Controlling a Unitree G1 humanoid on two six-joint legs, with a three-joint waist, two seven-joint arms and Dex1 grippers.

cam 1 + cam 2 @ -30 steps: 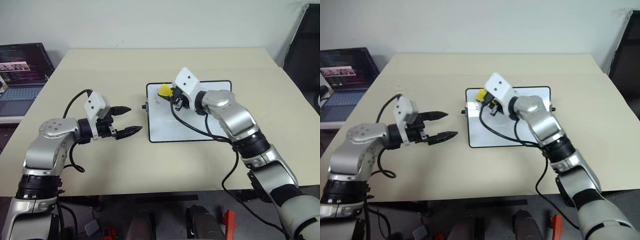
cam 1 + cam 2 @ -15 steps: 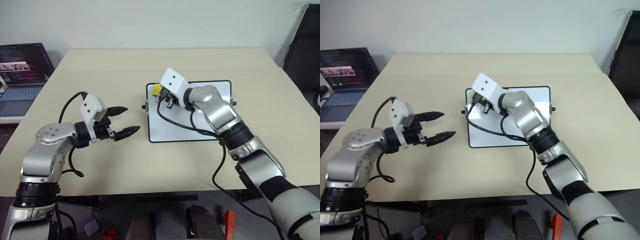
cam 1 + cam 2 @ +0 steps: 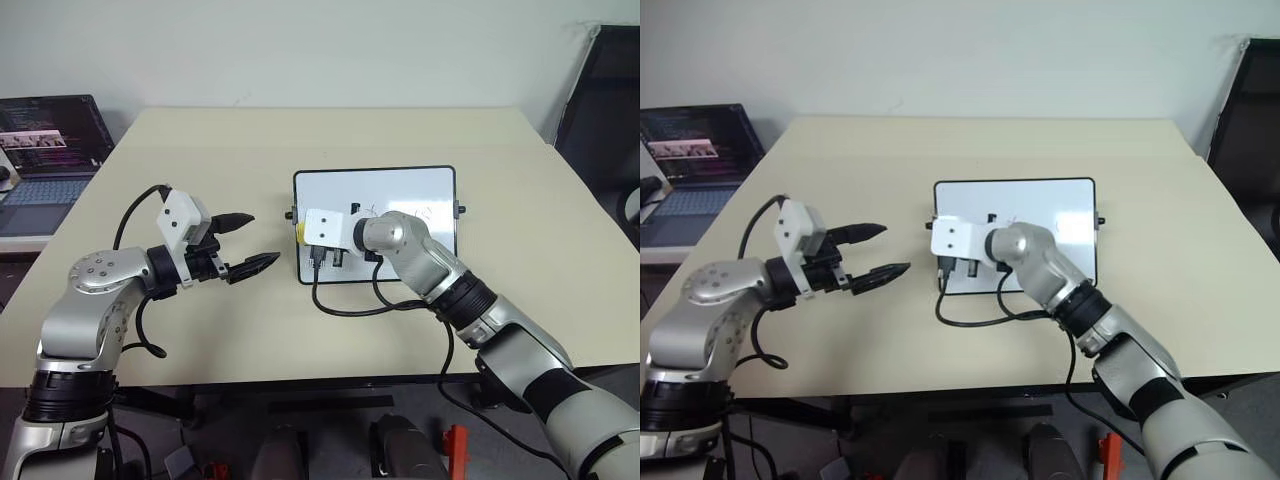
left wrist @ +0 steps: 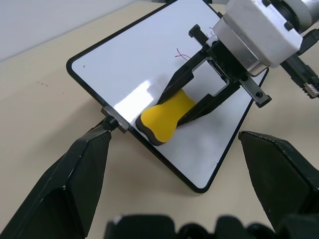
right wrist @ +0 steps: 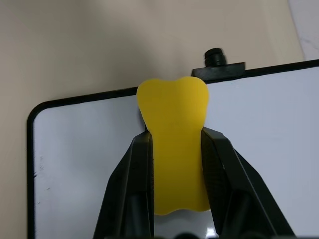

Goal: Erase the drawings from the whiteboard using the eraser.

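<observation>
The whiteboard (image 3: 400, 185) lies flat on the table's middle. My right gripper (image 3: 305, 233) is shut on the yellow eraser (image 3: 300, 232) and holds it at the board's left edge, beside the small black knob (image 5: 215, 56). In the left wrist view the eraser (image 4: 167, 119) rests on the white surface between the two black fingers (image 4: 177, 82). Faint reddish drawings (image 4: 182, 54) sit further in on the board, to the right of the eraser and apart from it. My left gripper (image 3: 262, 238) hovers open over the table left of the board, holding nothing.
An open laptop (image 3: 45, 150) stands on a side surface off the table's far left corner. A dark object (image 3: 605, 110) stands past the table's right edge. The beige table (image 3: 200, 140) has bare room around the board.
My right gripper, still shut on the eraser, has swept from the board's far left corner down along its left edge toward me, and its wrist has rolled. The left gripper stayed put.
</observation>
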